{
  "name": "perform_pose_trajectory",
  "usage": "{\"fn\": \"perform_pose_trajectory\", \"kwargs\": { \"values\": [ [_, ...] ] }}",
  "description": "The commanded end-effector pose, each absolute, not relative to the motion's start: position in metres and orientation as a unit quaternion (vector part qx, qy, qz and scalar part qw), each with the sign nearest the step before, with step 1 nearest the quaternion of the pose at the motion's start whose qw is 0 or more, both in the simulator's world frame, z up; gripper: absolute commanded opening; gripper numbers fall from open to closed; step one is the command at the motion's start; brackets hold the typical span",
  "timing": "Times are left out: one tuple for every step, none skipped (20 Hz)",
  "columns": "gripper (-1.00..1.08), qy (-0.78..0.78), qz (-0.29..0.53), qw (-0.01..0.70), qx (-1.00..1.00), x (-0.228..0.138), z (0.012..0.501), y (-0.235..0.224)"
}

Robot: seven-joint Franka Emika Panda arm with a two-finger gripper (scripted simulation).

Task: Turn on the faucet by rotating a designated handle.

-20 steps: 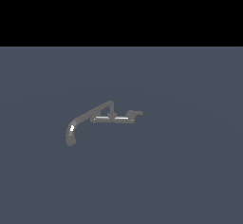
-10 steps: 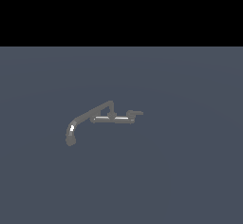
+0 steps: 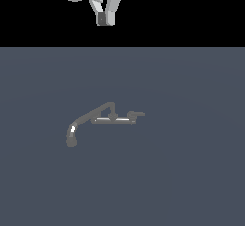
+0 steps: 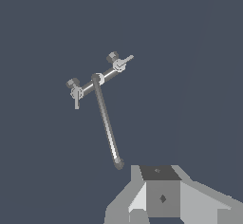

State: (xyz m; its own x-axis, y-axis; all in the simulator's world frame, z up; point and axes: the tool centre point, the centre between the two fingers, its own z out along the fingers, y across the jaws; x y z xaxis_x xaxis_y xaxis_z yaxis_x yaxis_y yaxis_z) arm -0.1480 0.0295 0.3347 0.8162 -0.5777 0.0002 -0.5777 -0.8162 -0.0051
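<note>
The faucet (image 3: 111,118) is small and dark grey and stands on the flat grey floor, its long curved spout (image 3: 83,120) reaching toward the exterior view's left. The straight shiny crossbar (image 3: 117,120) ends at the exterior view's right in the handle (image 3: 135,114), a tiny knob with a short lever stub. In the wrist view the faucet (image 4: 97,79) lies far from the camera, and the handle (image 4: 122,63) has its stub pointing outward along the bar. My gripper (image 3: 105,18) hangs high above and behind the faucet, far from it, fingers together and holding nothing. The gripper (image 4: 161,197) also fills the near edge of the wrist view.
A second small knob (image 4: 76,94) sits at the crossbar's other end, its lever turned sideways from the bar. Plain grey floor (image 3: 191,172) surrounds the faucet on every side.
My gripper has come into the top of the exterior view, where it did not show before. The faucet has not moved.
</note>
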Motion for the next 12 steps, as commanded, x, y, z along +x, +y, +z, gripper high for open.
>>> {"fn": "perform_pose_trajectory", "kwargs": {
  "values": [
    [-1.00, 0.333, -0.001, 0.003, -0.943, -0.136, 0.318, 0.031],
    [-1.00, 0.344, -0.001, 0.003, -0.939, -0.131, 0.312, 0.031],
    [-1.00, 0.355, -0.001, 0.003, -0.935, -0.126, 0.305, 0.031],
    [-1.00, 0.367, -0.001, 0.003, -0.930, -0.122, 0.299, 0.030],
    [-1.00, 0.378, -0.001, 0.003, -0.926, -0.117, 0.293, 0.030],
    [-1.00, 0.389, -0.001, 0.004, -0.921, -0.112, 0.286, 0.030],
    [-1.00, 0.399, -0.001, 0.004, -0.917, -0.108, 0.280, 0.029],
    [-1.00, 0.410, 0.000, 0.004, -0.912, -0.103, 0.274, 0.029],
    [-1.00, 0.421, 0.000, 0.004, -0.907, -0.099, 0.268, 0.028],
    [-1.00, 0.431, 0.000, 0.004, -0.902, -0.094, 0.261, 0.027],
    [-1.00, 0.441, 0.000, 0.004, -0.897, -0.090, 0.255, 0.026],
    [-1.00, 0.452, 0.000, 0.004, -0.892, -0.085, 0.249, 0.025]
  ]
}}
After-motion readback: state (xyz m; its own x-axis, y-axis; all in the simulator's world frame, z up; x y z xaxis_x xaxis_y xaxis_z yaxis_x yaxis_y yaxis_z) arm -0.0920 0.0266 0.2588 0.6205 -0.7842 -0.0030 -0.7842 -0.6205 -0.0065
